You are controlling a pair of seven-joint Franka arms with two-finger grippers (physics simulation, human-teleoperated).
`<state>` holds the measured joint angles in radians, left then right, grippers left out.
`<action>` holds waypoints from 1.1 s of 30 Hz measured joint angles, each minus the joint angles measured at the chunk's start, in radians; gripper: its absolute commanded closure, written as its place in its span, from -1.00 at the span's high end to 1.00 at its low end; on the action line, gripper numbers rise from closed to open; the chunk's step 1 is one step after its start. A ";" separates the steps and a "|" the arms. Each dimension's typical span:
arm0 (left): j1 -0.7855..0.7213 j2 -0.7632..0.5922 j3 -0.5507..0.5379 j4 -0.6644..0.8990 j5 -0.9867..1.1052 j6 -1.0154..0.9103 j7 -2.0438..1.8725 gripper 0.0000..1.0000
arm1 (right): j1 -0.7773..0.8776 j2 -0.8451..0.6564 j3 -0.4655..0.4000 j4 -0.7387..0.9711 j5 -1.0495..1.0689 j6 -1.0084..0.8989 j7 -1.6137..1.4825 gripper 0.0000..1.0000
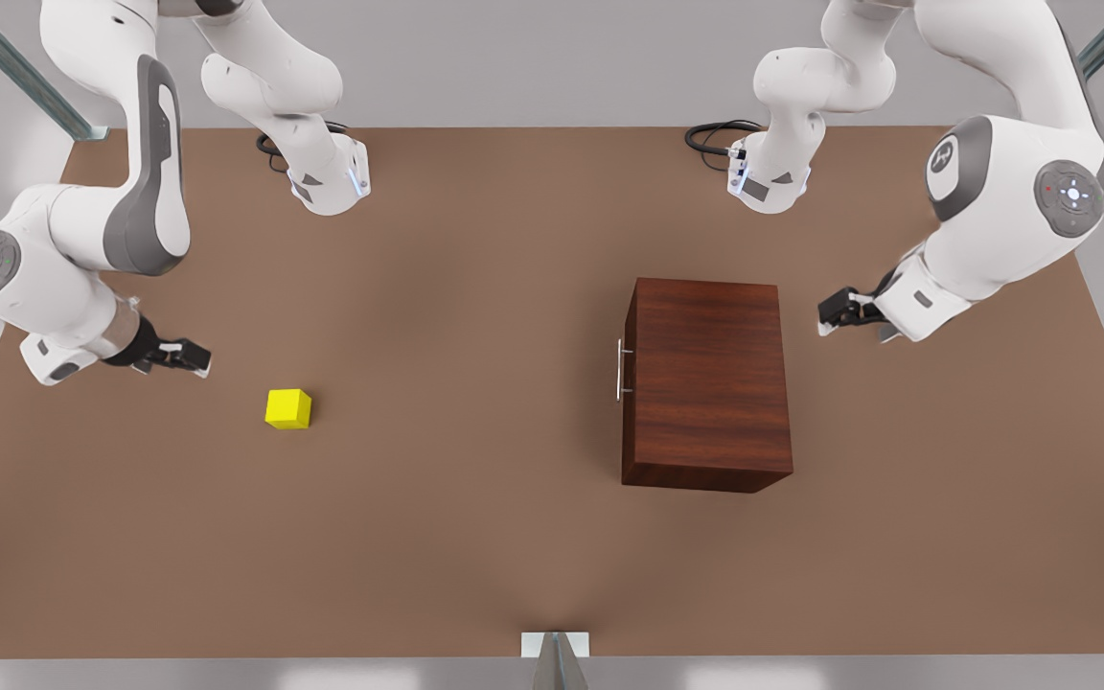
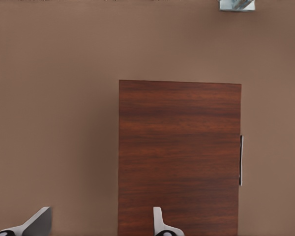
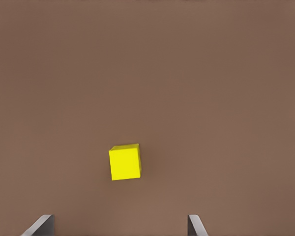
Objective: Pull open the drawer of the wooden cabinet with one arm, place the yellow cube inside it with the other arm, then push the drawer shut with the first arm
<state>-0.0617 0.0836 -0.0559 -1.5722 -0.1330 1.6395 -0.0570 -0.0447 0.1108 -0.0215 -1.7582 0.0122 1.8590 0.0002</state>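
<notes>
front view looks down on a brown table [image 1: 475, 556] where the plain rectangular cabinet of dark reddish-brown grained wood [image 1: 708, 383] stands toward the front view's right, its drawer front [image 1: 627, 383] flush with the box, so the drawer reads as fully shut, and its slim silver bar handle [image 1: 620, 370] faces the front view's left. the small bright yellow cube [image 1: 287, 408] lies on the bare table well apart from the cabinet, toward the front view's left. the left gripper [image 1: 833, 313], matched by its wrist view of the cabinet top [image 2: 179, 157] and handle [image 2: 241, 161], hangs just off the cabinet's far side from the handle, its two pale fingers [image 2: 160, 223] spread wide and empty. the right gripper [image 1: 190, 356] hovers near the cube [image 3: 125, 162] without touching it, its fingers [image 3: 39, 226] also set wide with nothing between them. the cube looks rigid, light and smooth-faced, so a grip square across two opposite flat faces, centred, should hold it without twisting. the drawer will likely slide stiffly on its runners; the thin handle is the only purchase, best pinched at its middle and pulled straight out so the cabinet does not skid or turn.
</notes>
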 measured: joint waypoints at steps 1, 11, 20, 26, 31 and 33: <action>0.007 0.002 0.000 0.001 -0.001 0.005 -0.001 1.00 | 0.001 0.001 0.000 0.000 0.000 0.012 0.000 1.00; -0.493 0.322 -0.004 0.359 0.109 -0.026 -0.150 1.00 | 0.005 0.011 0.000 0.000 -0.001 0.065 0.003 1.00; -0.675 0.646 0.026 0.629 0.255 -0.010 -0.519 1.00 | 0.005 0.011 0.000 -0.001 -0.001 0.074 0.005 1.00; -0.694 0.686 0.040 0.612 0.355 -0.032 -0.678 1.00 | 0.005 0.013 0.000 -0.001 -0.001 0.076 0.006 1.00; -0.720 0.733 0.040 0.562 0.415 -0.055 -0.778 1.00 | 0.005 0.013 0.000 0.000 -0.001 0.077 0.007 1.00; -0.727 0.755 0.041 0.557 0.443 -0.060 -0.811 1.00 | 0.005 0.016 0.002 0.000 -0.001 0.077 0.007 1.00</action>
<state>-0.7888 0.8381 -0.0152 -1.0156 0.3099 1.5796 -0.8683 -0.0394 0.1263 -0.0197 -1.7585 0.0113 1.9359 0.0074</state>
